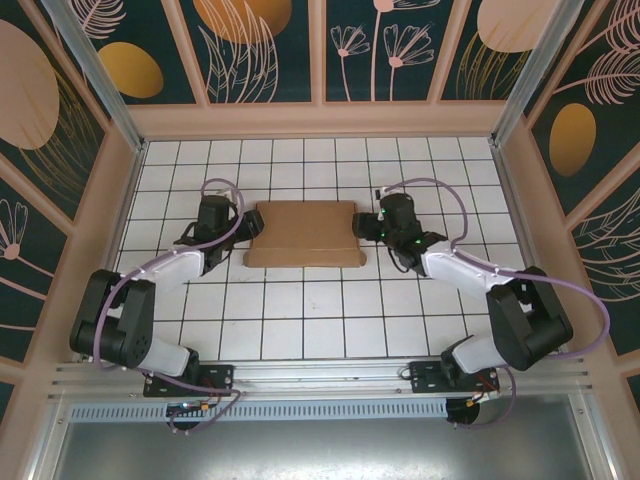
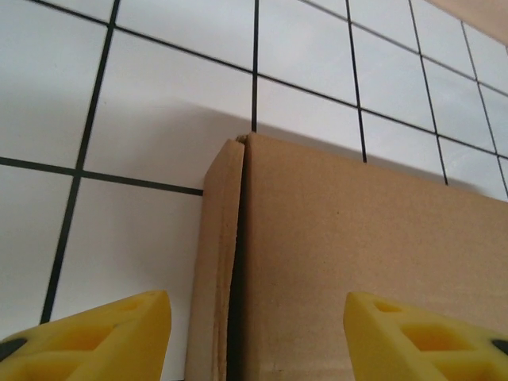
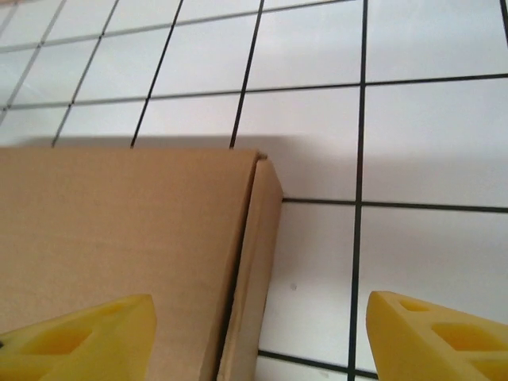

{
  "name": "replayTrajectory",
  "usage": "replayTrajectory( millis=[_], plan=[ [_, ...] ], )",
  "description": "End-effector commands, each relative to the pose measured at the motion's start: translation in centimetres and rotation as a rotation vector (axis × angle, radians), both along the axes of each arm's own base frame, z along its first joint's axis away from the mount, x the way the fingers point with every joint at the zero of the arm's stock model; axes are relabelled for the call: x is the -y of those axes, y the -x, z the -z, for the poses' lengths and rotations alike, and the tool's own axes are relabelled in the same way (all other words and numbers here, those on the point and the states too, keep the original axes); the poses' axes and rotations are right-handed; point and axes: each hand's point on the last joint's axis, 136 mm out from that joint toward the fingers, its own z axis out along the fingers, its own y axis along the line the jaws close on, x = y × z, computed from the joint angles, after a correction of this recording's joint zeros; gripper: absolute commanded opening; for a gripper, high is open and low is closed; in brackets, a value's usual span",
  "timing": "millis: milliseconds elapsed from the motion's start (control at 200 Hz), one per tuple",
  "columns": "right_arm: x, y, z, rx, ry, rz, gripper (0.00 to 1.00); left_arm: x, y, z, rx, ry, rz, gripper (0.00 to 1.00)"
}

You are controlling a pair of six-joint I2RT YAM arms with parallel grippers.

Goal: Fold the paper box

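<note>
White-tiled worktop (image 1: 300,320). The paper box (image 1: 303,233) lies flat at upper centre of the top view, its long axis running left to right. The left pincer (image 2: 255,302) faces the box's left short end and the right pincer (image 3: 261,298) its right short end, equally near. Both are released, jaws spread astride a folded end edge, gripping nothing.

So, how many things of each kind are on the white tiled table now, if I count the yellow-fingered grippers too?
paper box: 1
grippers: 2, the left gripper and the right gripper
Total: 3
</note>
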Motion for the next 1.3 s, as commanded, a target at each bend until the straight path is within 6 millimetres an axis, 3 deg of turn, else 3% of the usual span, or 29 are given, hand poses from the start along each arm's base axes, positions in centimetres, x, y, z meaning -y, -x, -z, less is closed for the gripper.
replayTrajectory(
  millis=[0, 120, 235, 365, 435, 545, 651, 736, 766, 836, 926, 1211, 1291],
  plan=[
    [-0.4, -0.1, 1.2, -0.062, -0.118, -0.054, 0.7, 0.2, -0.2, 1.7, -0.02, 0.024, 0.012, 0.58],
    [-1.1, -0.1, 5.0, -0.172, -0.11, -0.074, 0.69, 0.5, 0.3, 4.7, -0.103, 0.062, 0.011, 0.53],
    [-1.6, 0.4, 8.1, -0.263, -0.11, -0.092, 0.67, 0.3, 0.8, 6.3, -0.134, 0.07, 0.004, 0.49],
    [-0.9, 0.7, 9.8, -0.302, -0.076, -0.064, 0.55, -0.2, 1.0, 7.0, -0.15, 0.047, 0.006, 0.44],
    [0.0, 0.5, 9.1, -0.257, -0.061, -0.022, 0.47, -0.2, 1.0, 6.9, -0.145, 0.041, 0.018, 0.39],
    [1.5, -0.1, 6.1, -0.181, -0.119, 0.051, 0.49, 0.8, 0.8, 6.3, -0.124, 0.07, 0.078, 0.31],
    [2.2, -0.2, 3.5, -0.179, -0.232, 0.032, 0.6, 3.0, 0.3, 5.1, -0.109, 0.159, 0.192, 0.25],
    [2.4, 0.2, 1.2, -0.101, -0.269, 0.001, 0.72, 4.7, 0.4, 5.8, -0.151, 0.223, 0.271, 0.23],
    [2.6, 0.2, 0.7, -0.078, -0.279, 0.013, 0.81, 5.0, 0.4, 5.9, -0.161, 0.233, 0.285, 0.22],
    [2.8, 0.4, 0.6, -0.087, -0.323, 0.009, 0.89, 5.4, 0.4, 5.8, -0.164, 0.25, 0.313, 0.22],
    [2.4, 0.8, 1.2, -0.135, -0.388, -0.052, 0.89, 5.8, 0.6, 5.7, -0.172, 0.288, 0.344, 0.2],
    [1.8, 2.0, 6.0, -0.318, -0.386, -0.053, 0.88, 5.9, 0.9, 6.3, -0.211, 0.352, 0.353, 0.17],
    [1.6, 2.6, 5.7, -0.294, -0.34, -0.055, 0.88, 5.8, 0.8, 6.5, -0.216, 0.342, 0.35, 0.17]
  ],
)
